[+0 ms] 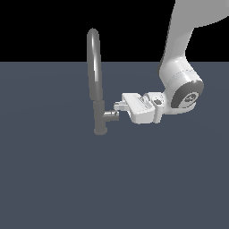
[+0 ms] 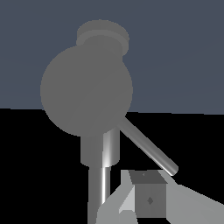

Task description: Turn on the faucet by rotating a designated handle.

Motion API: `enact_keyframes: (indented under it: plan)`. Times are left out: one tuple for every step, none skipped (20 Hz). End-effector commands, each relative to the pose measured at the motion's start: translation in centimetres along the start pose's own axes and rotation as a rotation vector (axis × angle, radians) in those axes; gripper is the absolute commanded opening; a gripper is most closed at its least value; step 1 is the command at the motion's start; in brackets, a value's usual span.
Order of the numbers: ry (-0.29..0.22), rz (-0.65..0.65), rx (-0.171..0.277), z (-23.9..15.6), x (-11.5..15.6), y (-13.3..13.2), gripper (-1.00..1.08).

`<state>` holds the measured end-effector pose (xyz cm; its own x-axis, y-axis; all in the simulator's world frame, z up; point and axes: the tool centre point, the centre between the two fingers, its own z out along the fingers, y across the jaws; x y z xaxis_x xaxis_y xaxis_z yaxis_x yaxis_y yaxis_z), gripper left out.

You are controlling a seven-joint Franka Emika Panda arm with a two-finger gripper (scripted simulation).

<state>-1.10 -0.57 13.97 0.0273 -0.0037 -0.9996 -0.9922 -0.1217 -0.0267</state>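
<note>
The faucet (image 1: 95,80) stands left of centre in the exterior frame, on a flat blue-grey worktop (image 1: 53,179). Its arched spout rises into the black band at the top of the frame, and its cylindrical base meets the worktop at about mid-height. The handle (image 1: 110,116) juts sideways from the lower part of the column toward the exterior view's right, as a short grey stub.

The white arm (image 1: 179,67) descends from the upper right corner of the frame and bends at the wrist, so that the end effector (image 1: 118,106) lies level and points at the faucet from the exterior view's right. Its fingertips sit just above and beside the outer end of the handle; whether they touch it cannot be told.

In the wrist view the handle (image 2: 86,92) fills the middle as a round grey face seen end-on, and a thin lever pin (image 2: 148,146) runs slantwise from it toward one finger (image 2: 148,197) at the lower edge. Both fingers show there, but I cannot tell whether the end effector is released or clenched.
</note>
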Motion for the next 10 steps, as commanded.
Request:
enact_keyframes:
  plan:
    - [-0.007, 0.024, -0.003, 0.0, 1.1, 1.4, -1.00]
    - [-0.002, 0.003, -0.001, 0.0, 0.2, 0.4, -1.00]
    - [-0.003, 0.006, -0.002, 0.0, 0.8, 0.8, -1.00]
    - [-0.004, 0.009, -0.002, 0.0, 1.4, 1.2, -1.00]
    - [-0.004, 0.013, -0.002, 0.0, 2.0, 1.6, -1.00]
    - [-0.005, 0.016, -0.003, 0.0, 2.6, 2.1, -1.00]
    - [-0.006, 0.019, -0.003, 0.0, 3.2, 2.5, -1.00]
    - [-0.007, 0.023, -0.003, 0.0, 3.8, 2.9, -1.00]
    - [-0.007, 0.023, -0.003, 0.0, 3.8, 2.9, -1.00]
    - [-0.005, -0.009, -0.007, 0.0, 1.8, 1.7, -1.00]
